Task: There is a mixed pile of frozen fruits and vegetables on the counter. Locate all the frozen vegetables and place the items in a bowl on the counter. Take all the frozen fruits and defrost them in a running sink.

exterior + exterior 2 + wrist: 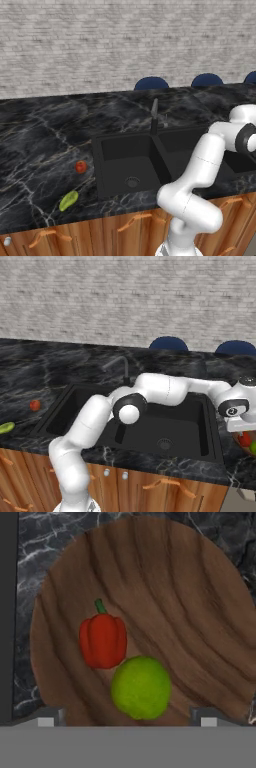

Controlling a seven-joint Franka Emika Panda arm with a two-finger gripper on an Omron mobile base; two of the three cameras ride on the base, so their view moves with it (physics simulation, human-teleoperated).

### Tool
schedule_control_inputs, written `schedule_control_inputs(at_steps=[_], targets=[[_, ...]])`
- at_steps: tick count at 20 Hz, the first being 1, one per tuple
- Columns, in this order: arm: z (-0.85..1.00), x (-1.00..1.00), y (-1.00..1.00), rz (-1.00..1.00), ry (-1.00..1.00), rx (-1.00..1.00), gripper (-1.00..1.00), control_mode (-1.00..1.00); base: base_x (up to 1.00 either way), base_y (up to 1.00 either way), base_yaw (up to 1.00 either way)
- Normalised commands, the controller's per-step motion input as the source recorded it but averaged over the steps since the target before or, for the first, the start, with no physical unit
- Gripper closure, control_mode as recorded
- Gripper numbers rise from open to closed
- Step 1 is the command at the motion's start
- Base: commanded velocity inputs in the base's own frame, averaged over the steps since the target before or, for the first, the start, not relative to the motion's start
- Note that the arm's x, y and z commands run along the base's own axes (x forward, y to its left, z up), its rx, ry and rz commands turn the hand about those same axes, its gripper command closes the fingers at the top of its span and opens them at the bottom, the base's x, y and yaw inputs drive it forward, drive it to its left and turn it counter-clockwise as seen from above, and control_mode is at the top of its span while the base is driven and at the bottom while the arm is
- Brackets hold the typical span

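The white robot arm (150, 388) is reaching across the matte black double-basin sink (131, 161) toward the right end of the long black marble desk (45, 135), its hand hanging over a round brown wooden bowl (200, 612) that is sitting on the desk just right of the sink. In the hand view the gripper (128, 718) is standing wide open with nothing between its two grey fingertips (46, 717), which are showing well apart at the bottom. Inside the bowl a chunky bright red pepper with a green stem (102, 639) is lying next to a round green ball (141, 687), the two touching or nearly so (the ball nearer the fingertips). In the right base view bits of red and green are peeking out under the hand at the far right edge. The other two pieces are lying on the desk left of the sink: a small round red-orange ball (81, 167) near the left basin's edge and an elongated yellow-green piece (68, 200) closer to the front edge, apart from each other. A slim dark faucet (154, 116) is standing behind the sink's divider; I cannot tell whether water is running. Blue chair backs (151, 83) are showing beyond the desk in front of a grey brick wall (125, 40).
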Motion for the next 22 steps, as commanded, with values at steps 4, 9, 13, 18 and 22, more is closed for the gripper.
schedule_control_inputs(at_steps=[4, 9, 13, 18, 22], targets=[[0.05, 0.05, 0.58, 0.0, -0.03, -0.08, -1.0, -1.0, 0.0, 0.0, 0.0], [0.1, 0.04, 0.5, -0.03, -0.06, -0.08, -1.0, -1.0, 0.0, 0.0, 0.0], [0.13, 0.07, 0.44, -0.05, -0.03, -0.06, -1.0, -1.0, 0.0, 0.0, 0.0], [0.17, 0.08, 0.42, -0.06, -0.03, -0.01, -1.0, -1.0, 0.0, 0.0, 0.0], [0.22, 0.02, 0.54, -0.01, 0.0, -0.02, -1.0, -1.0, 0.0, 0.0, 0.0]])
